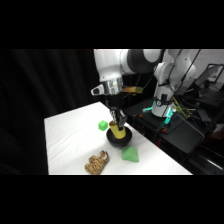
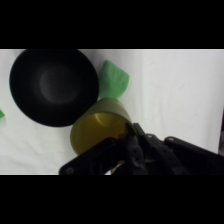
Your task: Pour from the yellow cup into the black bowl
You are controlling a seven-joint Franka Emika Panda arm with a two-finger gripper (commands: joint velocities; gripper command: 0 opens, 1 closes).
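The yellow cup (image 1: 118,131) hangs tilted just above the black bowl (image 1: 120,139) in the side view, with my gripper (image 1: 118,120) shut on it from above. In the wrist view the yellow cup (image 2: 100,129) hangs with its open mouth turned toward the camera, beside the rim of the black bowl (image 2: 54,86), and the black linkage of my gripper (image 2: 125,145) grips its rim. The bowl's inside looks dark and I cannot make out any contents.
A small green cube (image 1: 103,125) sits left of the bowl. A light-green faceted block (image 1: 131,154) (image 2: 113,80) lies close to the bowl's near right. A striped tiger toy (image 1: 97,163) lies near the front edge of the white table (image 1: 70,135).
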